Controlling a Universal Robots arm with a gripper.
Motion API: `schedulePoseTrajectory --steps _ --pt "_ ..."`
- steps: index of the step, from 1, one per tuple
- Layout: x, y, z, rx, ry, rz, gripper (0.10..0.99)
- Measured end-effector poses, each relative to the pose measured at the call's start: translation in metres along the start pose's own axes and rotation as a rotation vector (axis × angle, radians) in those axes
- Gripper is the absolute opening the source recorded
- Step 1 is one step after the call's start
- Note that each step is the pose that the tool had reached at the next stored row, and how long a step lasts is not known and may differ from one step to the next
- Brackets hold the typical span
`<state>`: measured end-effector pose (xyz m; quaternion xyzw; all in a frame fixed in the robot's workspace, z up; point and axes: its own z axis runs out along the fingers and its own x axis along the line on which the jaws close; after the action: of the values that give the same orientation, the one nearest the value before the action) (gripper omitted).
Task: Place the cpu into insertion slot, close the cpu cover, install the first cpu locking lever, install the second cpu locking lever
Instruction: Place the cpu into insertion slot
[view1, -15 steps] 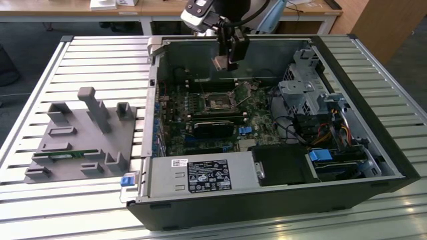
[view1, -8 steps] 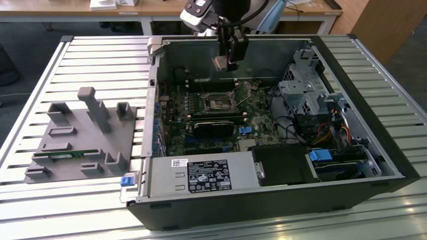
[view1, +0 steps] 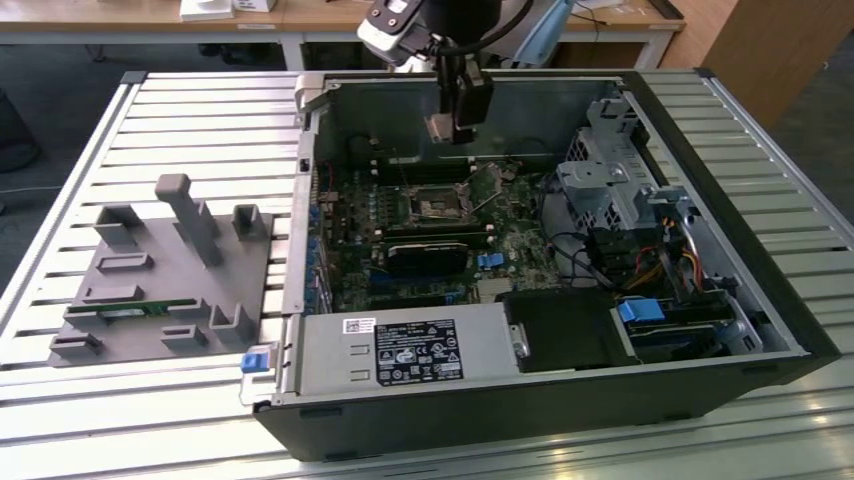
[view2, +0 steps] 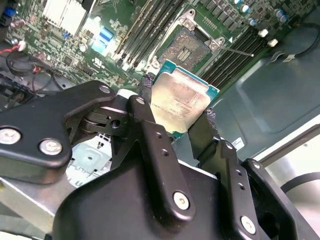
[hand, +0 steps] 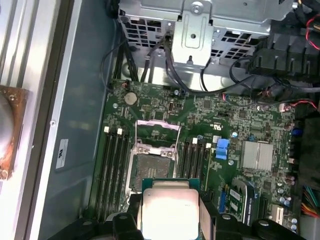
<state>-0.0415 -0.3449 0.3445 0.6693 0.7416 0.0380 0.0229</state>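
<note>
Cpu (view2: 185, 95) pinched in hand (view2: 176, 102), hovering above bare insertion slot (view2: 187, 47); cpu cover (hand: 158, 122) raised open, nothing seated yet, closing and locking all left

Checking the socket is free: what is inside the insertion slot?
The slot has a bare dark centre, no chip in it. The cpu, held in the gripper, covers one edge in the first wrist view.

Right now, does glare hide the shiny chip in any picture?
In the first wrist view glare washes the cpu nearly white; in the second wrist view it shows only a soft sheen; in the exterior view the computer case is dim inside.
</note>
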Motion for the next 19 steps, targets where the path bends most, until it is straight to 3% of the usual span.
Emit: schedulePoseTrajectory --steps 5,19 --pt "0.0000 -0.0001 0.0013 0.000 -0.0025 0.028 0.541" --pt "-0.0001 -0.0004 0.0040 -0.001 -0.0026 0.029 0.541"
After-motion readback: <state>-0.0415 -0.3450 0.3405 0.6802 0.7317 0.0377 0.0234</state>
